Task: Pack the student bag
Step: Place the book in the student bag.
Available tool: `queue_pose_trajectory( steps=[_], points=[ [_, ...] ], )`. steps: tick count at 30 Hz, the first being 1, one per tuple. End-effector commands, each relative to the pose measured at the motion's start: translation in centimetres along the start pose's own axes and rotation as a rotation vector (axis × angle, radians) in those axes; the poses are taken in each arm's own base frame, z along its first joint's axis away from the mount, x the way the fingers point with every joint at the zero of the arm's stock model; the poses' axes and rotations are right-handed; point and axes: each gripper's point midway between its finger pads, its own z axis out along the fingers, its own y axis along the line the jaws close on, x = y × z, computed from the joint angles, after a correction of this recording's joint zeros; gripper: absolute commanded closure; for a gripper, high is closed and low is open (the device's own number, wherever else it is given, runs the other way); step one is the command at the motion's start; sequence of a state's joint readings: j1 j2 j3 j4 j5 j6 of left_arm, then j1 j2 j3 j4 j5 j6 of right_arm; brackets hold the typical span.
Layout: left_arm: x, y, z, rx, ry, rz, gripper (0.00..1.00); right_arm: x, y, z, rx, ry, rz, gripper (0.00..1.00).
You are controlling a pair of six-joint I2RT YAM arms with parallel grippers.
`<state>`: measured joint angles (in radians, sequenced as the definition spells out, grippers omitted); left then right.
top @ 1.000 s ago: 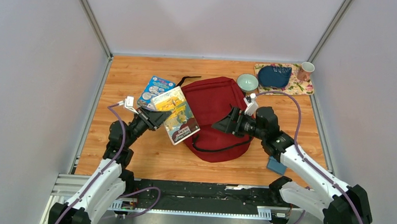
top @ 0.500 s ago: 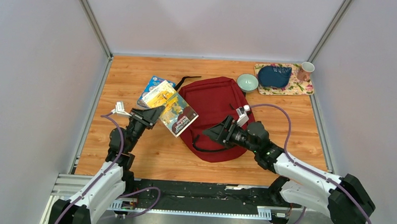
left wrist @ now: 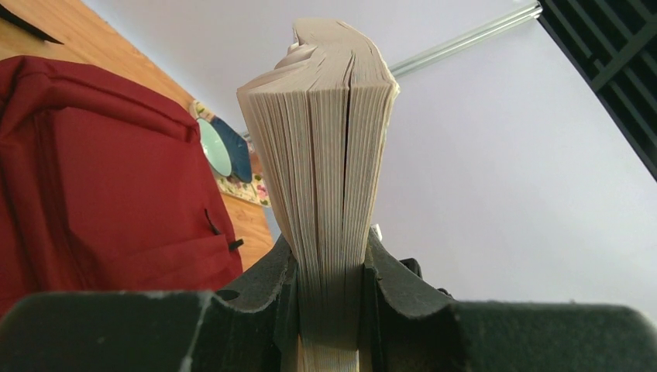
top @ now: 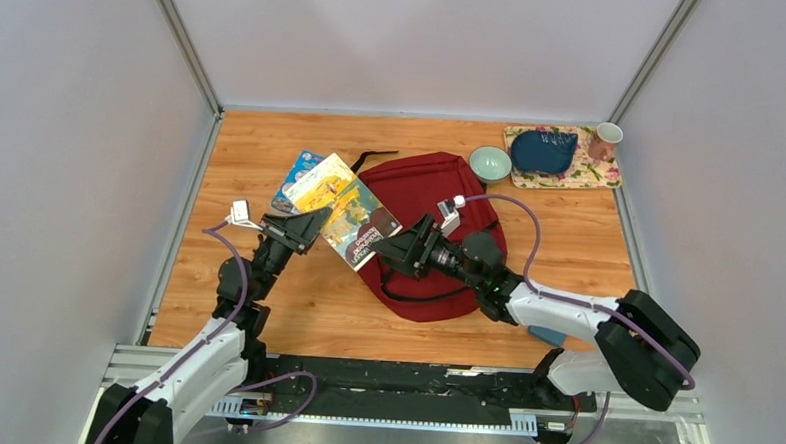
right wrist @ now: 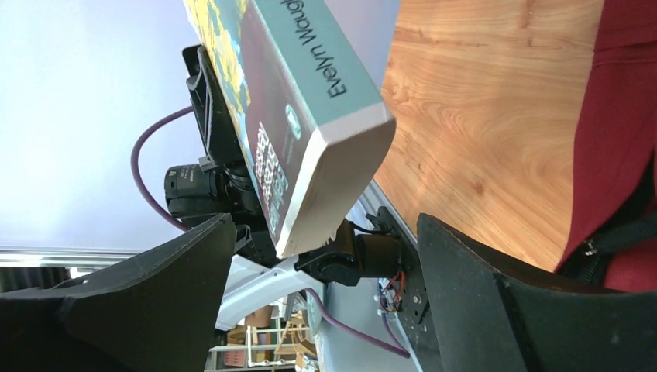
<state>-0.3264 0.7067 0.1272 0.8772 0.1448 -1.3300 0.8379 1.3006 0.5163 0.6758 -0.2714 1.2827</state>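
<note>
The left gripper [top: 307, 228], clamped on the edge of a paperback book [top: 354, 218], now holds it turned more toward the far wall than a second ago. The right gripper [top: 396, 250] has swung leftward across the bag from its right side. Its jaws stand wide, with the paperback's near corner between them, not gripped.

There are two books: the held one and a blue book [top: 299, 166] on the table [top: 310, 318], partly covered from above. There is one student bag [top: 425, 188], one bowl [top: 490, 164], one placemat [top: 583, 172] carrying one blue pouch [top: 542, 150], and one mug [top: 604, 139].

The bag lies flat mid-table, long axis near to far, its black strap [top: 372, 157] end toward the far wall.
</note>
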Motion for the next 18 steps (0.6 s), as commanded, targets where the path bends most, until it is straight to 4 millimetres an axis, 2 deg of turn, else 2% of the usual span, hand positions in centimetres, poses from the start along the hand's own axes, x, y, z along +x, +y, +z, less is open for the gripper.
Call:
queue_pose_trajectory(
  steps=[1,7,11,13,17,18],
  points=[
    [-1.9,-5.8,-0.1,0.212,-0.080,-0.028,1.00,-1.2,4.1,1.5,-0.157,-0.035,0.008,0.10],
    [-1.6,-6.2,-0.1,0.230,-0.068,-0.037,1.00,-1.7,5.2,2.8,-0.218,-0.039,0.013,0.11],
    [-1.3,-6.0,-0.1,0.229,-0.064,-0.046,1.00,-1.8,6.9,3.8,-0.270,-0.016,0.006,0.15],
    [-1.2,-5.5,-0.1,0.218,-0.063,-0.047,1.00,-1.6,6.9,4.1,-0.280,-0.003,0.020,0.23],
    [-1.0,-5.1,-0.2,0.213,-0.057,-0.062,1.00,-1.3,7.0,4.6,-0.317,0.016,0.048,0.50],
    [-1.0,-5.0,-0.2,0.210,-0.056,-0.064,1.00,-1.2,7.0,4.6,-0.324,0.024,0.057,0.65]
  ],
)
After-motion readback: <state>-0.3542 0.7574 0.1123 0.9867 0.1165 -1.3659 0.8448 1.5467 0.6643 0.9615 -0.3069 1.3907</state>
